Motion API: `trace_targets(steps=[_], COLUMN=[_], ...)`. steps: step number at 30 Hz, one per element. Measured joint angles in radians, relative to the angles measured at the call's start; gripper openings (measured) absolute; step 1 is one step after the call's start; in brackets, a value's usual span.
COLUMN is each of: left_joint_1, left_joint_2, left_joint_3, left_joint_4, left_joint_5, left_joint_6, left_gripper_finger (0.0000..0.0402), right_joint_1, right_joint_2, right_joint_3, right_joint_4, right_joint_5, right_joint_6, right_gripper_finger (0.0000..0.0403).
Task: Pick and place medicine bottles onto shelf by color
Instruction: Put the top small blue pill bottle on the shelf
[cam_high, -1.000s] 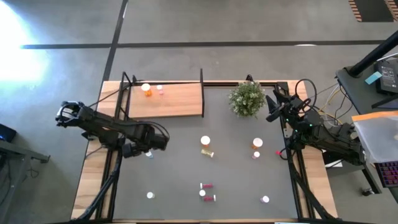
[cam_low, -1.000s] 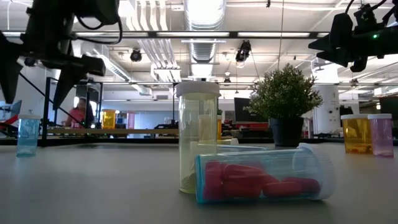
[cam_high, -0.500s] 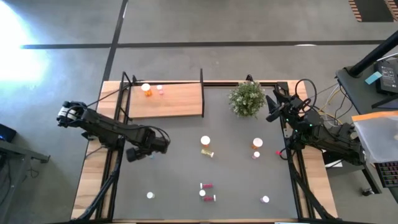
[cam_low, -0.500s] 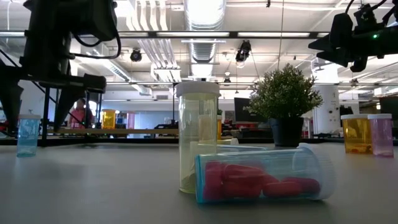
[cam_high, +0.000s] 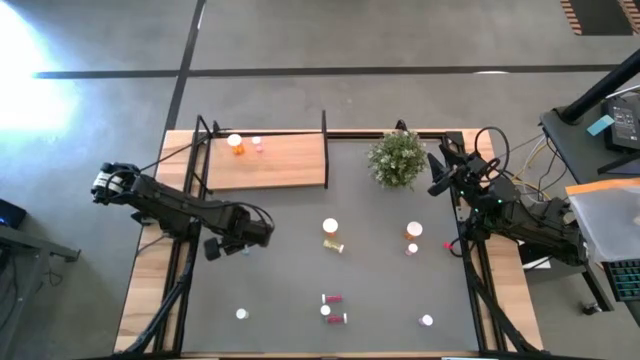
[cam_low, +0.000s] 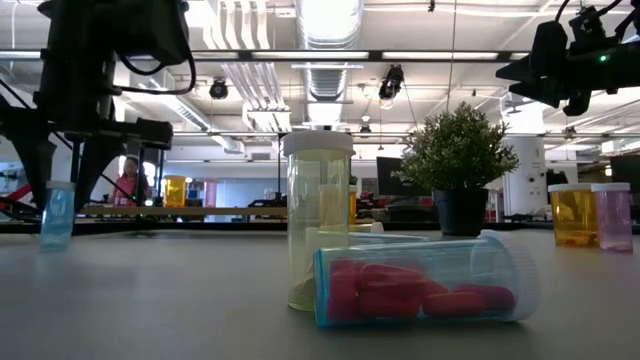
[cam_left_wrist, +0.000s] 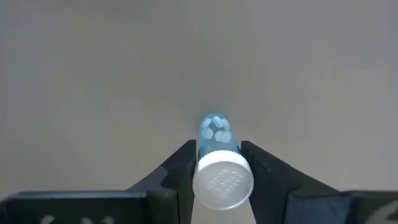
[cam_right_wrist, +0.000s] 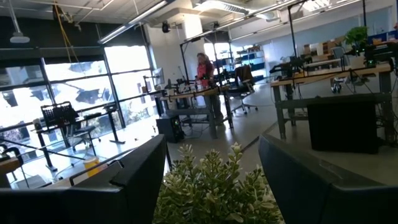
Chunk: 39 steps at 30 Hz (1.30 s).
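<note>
Left fingers (cam_left_wrist: 180, 171) pinch the pale blue bottle (cam_left_wrist: 219, 158), apparently upright, white cap up.

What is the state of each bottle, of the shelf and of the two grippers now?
Pale blue bottle: capped, clamped between the left gripper's jaws.
Left gripper: shut on it.
Right gripper: jaws open, empty, beside the plant.
Shelf: holds two upright bottles.
Red bottle: lying on its side.
Yellow bottle: upright, capped.

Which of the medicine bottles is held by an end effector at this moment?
The pale blue bottle, clamped between the left end effector's fingers at the table's left side. All other bottles stand or lie free, untouched by either arm.
</note>
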Motion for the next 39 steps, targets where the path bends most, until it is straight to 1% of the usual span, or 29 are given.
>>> trace_targets(steps=[3, 6, 11, 16, 20, 22, 26, 28, 33, 39], left_joint_1=[0.007, 0.030, 0.114, 0.241, 0.335, 0.373, 0.447, 0.489, 0.594, 0.704], left_joint_2=[0.000, 0.000, 0.000, 0.016, 0.092, 0.145, 0.235, 0.272, 0.349, 0.417], left_joint_3=[0.016, 0.034, 0.070, 0.141, 0.260, 0.328, 0.453, 0.499, 0.592, 0.678], left_joint_4=[0.000, -0.003, -0.012, -0.050, -0.151, -0.200, -0.229, -0.235, -0.258, -0.252], left_joint_5=[0.000, -0.003, -0.003, -0.004, -0.011, -0.033, -0.100, -0.106, -0.110, -0.110], left_joint_6=[0.006, 0.059, 0.216, 0.399, 0.550, 0.635, 0.825, 0.896, 1.022, 1.104], left_gripper_finger=[0.0095, 0.0095, 0.0095, 0.0094, 0.0094, 0.0094, 0.0094, 0.0093, 0.0093, 0.0093], right_joint_1=[0.000, 0.000, 0.000, 0.000, 0.000, 0.000, 0.000, 0.000, 0.000, 0.000], right_joint_2=[0.000, 0.000, 0.000, 0.000, 0.000, 0.000, 0.000, 0.000, 0.000, 0.000], right_joint_3=[0.000, 0.000, 0.000, 0.000, 0.000, 0.000, 0.000, 0.000, 0.000, 0.000], right_joint_4=[0.000, 0.000, 0.000, 0.000, 0.000, 0.000, 0.000, 0.000, 0.000, 0.000], right_joint_5=[0.000, 0.000, 0.000, 0.000, 0.000, 0.000, 0.000, 0.000, 0.000, 0.000], right_joint_6=[0.000, 0.000, 0.000, 0.000, 0.000, 0.000, 0.000, 0.000, 0.000, 0.000], right_gripper_finger=[0.0249, 0.0249, 0.0249, 0.0249, 0.0249, 0.0249, 0.0249, 0.0249, 0.0249, 0.0249])
